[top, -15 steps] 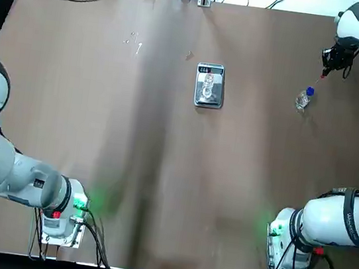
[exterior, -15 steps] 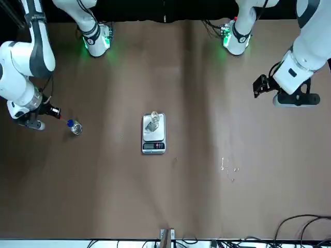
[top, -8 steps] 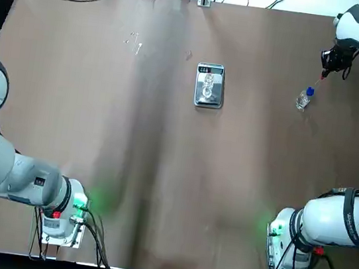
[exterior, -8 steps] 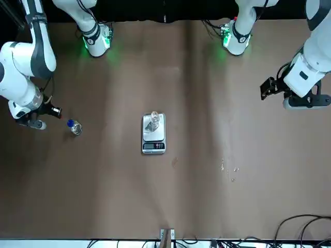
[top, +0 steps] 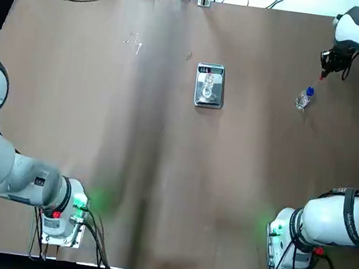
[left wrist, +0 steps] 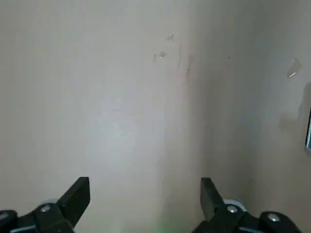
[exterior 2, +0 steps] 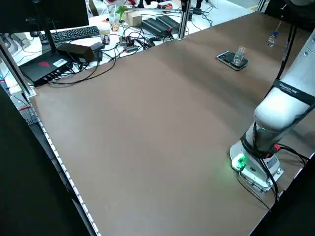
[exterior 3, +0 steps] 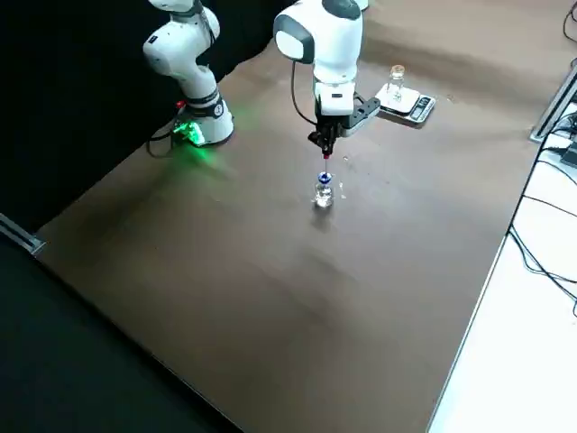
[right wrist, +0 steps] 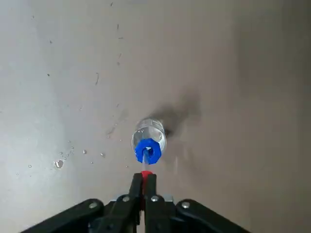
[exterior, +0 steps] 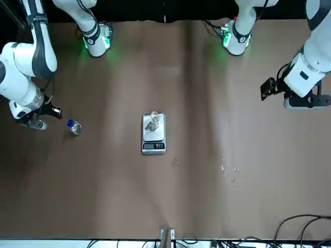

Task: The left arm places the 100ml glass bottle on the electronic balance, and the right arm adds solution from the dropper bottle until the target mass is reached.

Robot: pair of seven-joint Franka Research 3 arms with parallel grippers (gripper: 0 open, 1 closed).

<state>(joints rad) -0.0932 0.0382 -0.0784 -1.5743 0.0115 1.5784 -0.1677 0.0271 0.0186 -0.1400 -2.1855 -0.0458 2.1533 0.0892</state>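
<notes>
With its two fingers clenched on the red-tipped dropper (right wrist: 146, 174), the right gripper (right wrist: 144, 179) is above the blue-collared bottle (right wrist: 149, 132), well apart from the balance (exterior: 154, 136), where the plain glass bottle (exterior: 154, 120) stands. I'd lift straight up, gently, so nothing tips or drips. The left gripper (left wrist: 145, 183) waits off to its own side, spread and empty.

Left gripper (left wrist: 146, 194) hovering over table, fingers spread wide apart; right gripper (right wrist: 144, 182) pointing downward, fingers nearly together.
</notes>
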